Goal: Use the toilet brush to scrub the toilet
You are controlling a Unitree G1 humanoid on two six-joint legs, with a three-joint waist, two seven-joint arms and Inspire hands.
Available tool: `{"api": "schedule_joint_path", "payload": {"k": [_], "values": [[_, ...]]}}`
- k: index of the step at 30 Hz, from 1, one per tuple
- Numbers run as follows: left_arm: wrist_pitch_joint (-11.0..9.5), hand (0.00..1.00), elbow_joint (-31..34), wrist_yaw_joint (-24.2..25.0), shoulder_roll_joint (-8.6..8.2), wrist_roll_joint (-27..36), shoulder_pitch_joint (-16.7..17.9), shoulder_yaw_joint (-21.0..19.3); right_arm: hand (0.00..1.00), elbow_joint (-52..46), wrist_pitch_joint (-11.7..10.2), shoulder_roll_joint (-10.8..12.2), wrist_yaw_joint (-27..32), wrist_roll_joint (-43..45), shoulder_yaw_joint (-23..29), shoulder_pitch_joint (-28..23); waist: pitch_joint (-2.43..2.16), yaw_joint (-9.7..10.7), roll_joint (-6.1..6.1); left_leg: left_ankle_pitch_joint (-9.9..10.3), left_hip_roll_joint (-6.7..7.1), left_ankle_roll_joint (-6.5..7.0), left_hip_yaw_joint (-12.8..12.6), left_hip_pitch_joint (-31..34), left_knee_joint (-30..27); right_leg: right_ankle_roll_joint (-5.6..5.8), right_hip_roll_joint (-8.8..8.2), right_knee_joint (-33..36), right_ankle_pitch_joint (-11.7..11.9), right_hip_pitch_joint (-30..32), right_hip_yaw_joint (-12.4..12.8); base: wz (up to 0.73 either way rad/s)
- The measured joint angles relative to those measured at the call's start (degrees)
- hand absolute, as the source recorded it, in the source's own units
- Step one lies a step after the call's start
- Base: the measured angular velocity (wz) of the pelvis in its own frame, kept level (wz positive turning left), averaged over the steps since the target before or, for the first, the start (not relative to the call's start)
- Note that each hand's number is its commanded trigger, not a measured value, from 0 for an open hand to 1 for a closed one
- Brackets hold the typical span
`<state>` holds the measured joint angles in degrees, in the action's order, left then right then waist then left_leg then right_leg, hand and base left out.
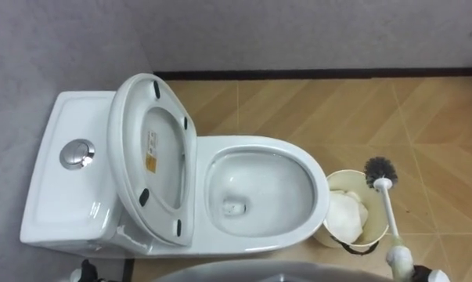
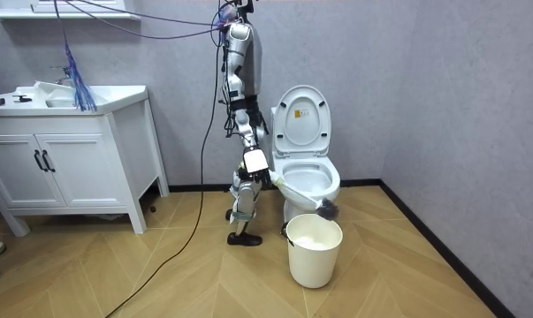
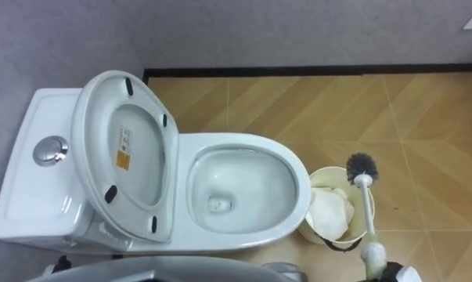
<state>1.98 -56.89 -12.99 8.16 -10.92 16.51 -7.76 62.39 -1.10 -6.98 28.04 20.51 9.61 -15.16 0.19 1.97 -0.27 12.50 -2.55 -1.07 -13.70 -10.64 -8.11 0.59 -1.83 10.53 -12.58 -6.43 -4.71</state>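
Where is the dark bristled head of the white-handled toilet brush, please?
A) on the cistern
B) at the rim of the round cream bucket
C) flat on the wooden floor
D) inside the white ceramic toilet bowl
B: the dark bristled head is at the rim of the round cream bucket, outside the white ceramic toilet bowl.

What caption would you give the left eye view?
Toilet brush raised over a cream bucket beside the open toilet bowl.
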Motion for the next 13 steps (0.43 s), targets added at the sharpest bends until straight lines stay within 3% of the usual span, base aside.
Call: {"api": "schedule_joint_path", "payload": {"k": [4,13], "values": [[0.1,0.0,-0.6,0.1,0.01,0.0,-0.6,0.0,0.0,1.5,0.1,0.0,-2.3,-0.7,-0.4,0.2,-0.03,0.1,-0.11,0.0,0.0,0.0,0.0,-0.1,0.0,0.0,-0.04,0.1,0.0,0.0,-0.1,0.0],[1.0,0.0,-1.7,1.4,-0.05,0.0,-0.6,0.0,0.0,4.7,2.5,0.1,-7.8,-1.5,-0.6,1.1,-0.03,0.0,-0.48,0.0,-0.01,0.0,0.0,-0.1,0.0,0.0,-0.08,0.2,0.0,-0.1,-0.4,0.0]]}}
